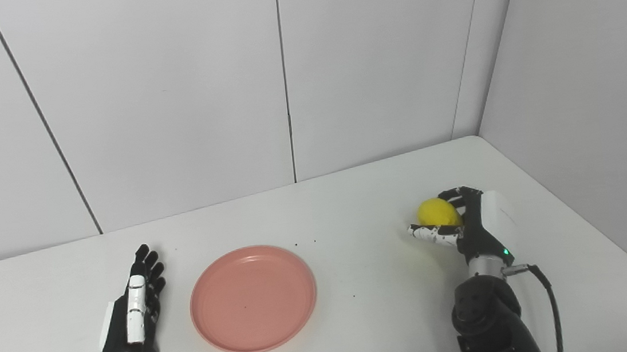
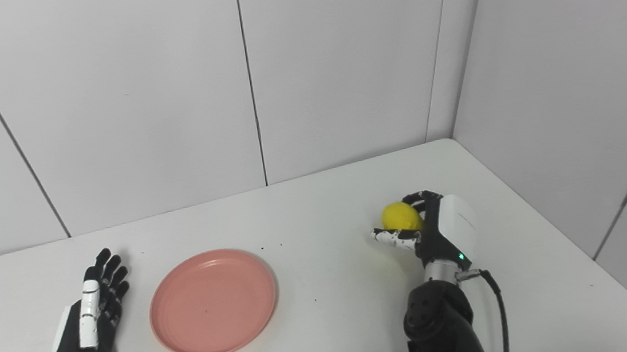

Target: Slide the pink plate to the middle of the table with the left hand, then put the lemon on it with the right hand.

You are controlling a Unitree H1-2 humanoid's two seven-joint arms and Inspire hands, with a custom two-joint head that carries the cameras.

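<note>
The pink plate [image 1: 253,298] lies flat on the white table [image 1: 351,207], left of the middle, and it is empty. My left hand [image 1: 134,314] rests on the table just left of the plate, fingers straight and apart, holding nothing and a small gap from the rim. The yellow lemon [image 1: 438,213] is at the right side of the table. My right hand [image 1: 465,224] is shut on it, fingers curled over its far side and thumb under its near side. The lemon also shows in the right eye view [image 2: 402,216].
Grey wall panels stand behind the table and along its right side, meeting at the far right corner. A black cable [image 1: 549,297] hangs from my right wrist. Bare tabletop lies between the plate and the lemon.
</note>
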